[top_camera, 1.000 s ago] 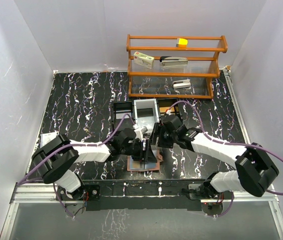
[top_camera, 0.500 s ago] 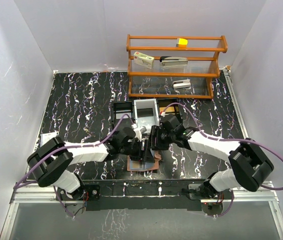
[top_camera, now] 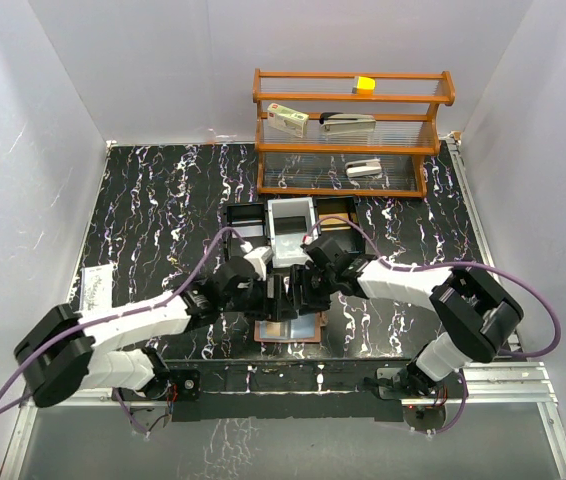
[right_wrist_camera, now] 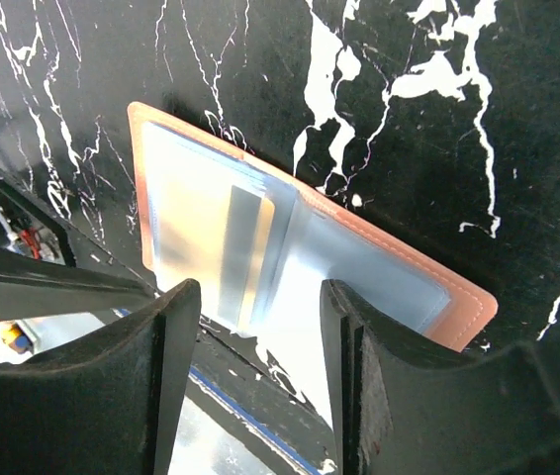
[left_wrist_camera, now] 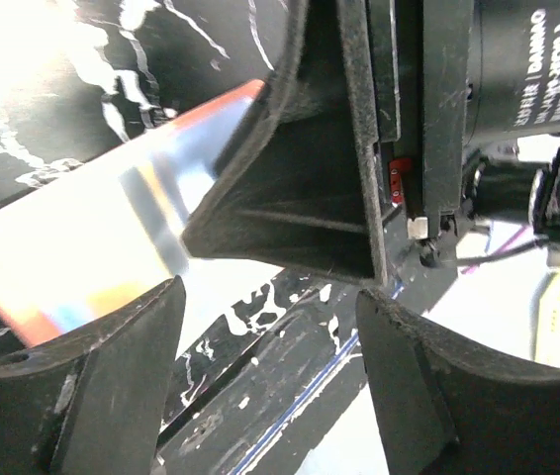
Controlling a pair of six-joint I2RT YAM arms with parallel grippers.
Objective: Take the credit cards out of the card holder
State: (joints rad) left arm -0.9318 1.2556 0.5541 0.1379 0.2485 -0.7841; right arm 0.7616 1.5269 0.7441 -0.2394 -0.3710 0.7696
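Observation:
The card holder (top_camera: pixel 289 331) lies open and flat near the table's front edge, salmon-pink with pale inner pockets (right_wrist_camera: pixel 359 277). One of the credit cards (right_wrist_camera: pixel 229 247), yellowish with a grey stripe, shows in its left pocket. My right gripper (right_wrist_camera: pixel 260 371) hangs open just above the holder's near edge, nothing between its fingers (right_wrist_camera: pixel 166 366). My left gripper (left_wrist_camera: pixel 270 386) is open too, over bare table beside the holder (left_wrist_camera: pixel 82 247), facing the right gripper's finger (left_wrist_camera: pixel 300 188). In the top view both grippers (top_camera: pixel 269 292) (top_camera: pixel 299 290) meet just behind the holder.
A black three-part tray (top_camera: pixel 246 217) sits behind the grippers. A wooden shelf (top_camera: pixel 348 150) at the back holds a white-and-red box (top_camera: pixel 287 119), a stapler (top_camera: pixel 348 121) and a yellow block (top_camera: pixel 364 85). A paper slip (top_camera: pixel 95 288) lies at the left edge.
The right gripper moved forward and down toward the card holder, while the left one rose a little. The left arm's elbow swung down and to the left. The holder stayed put.

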